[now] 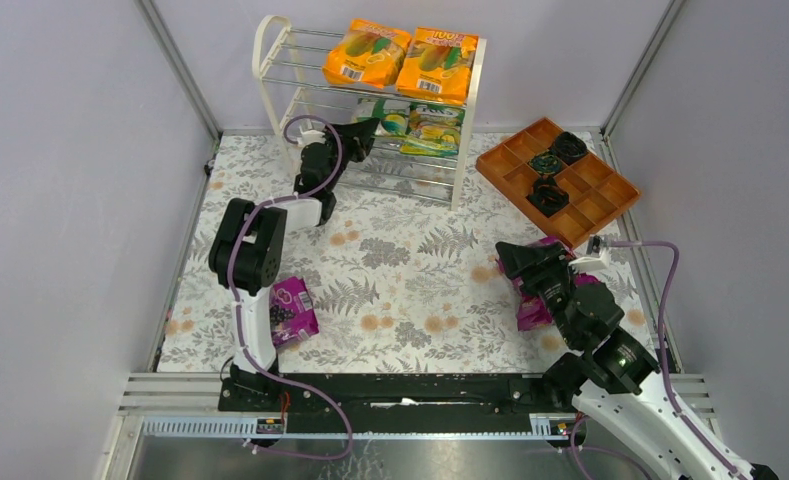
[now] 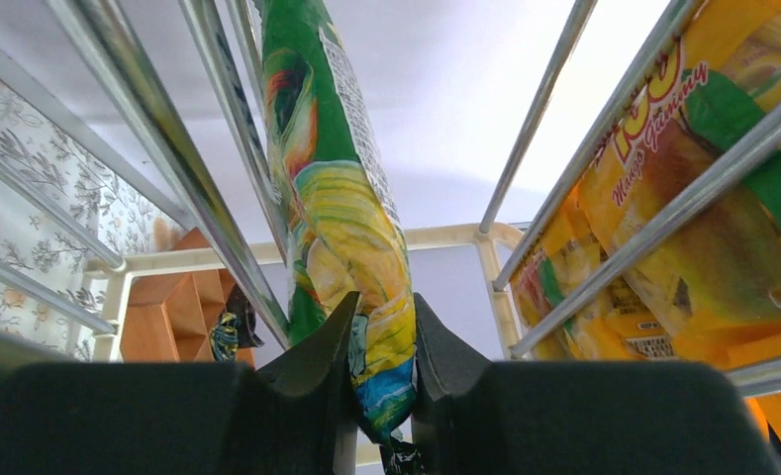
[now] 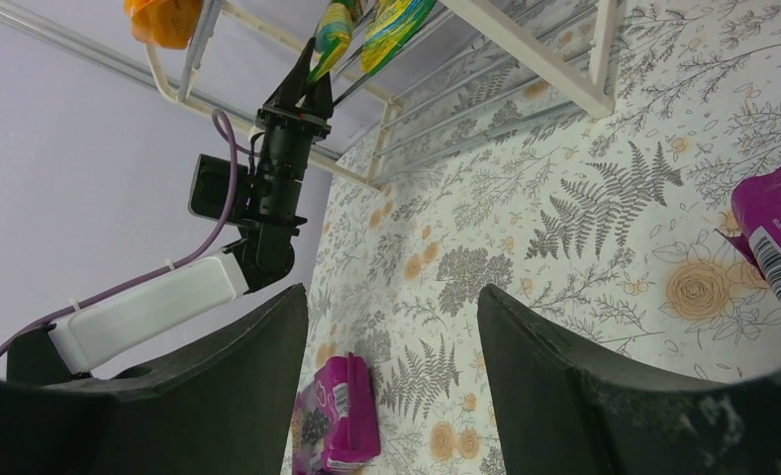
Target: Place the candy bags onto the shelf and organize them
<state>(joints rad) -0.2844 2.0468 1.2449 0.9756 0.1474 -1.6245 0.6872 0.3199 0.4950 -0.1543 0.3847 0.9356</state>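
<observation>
left gripper pinches a green-yellow candy bag inside the shelf — right gripper gapes empty near a purple bag.

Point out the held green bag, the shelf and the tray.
green bag [image 2: 341, 218], left wrist view, printed side.
shelf [image 1: 463, 170], top view, right post.
tray [image 1: 610, 190], top view, bare compartment.
</observation>
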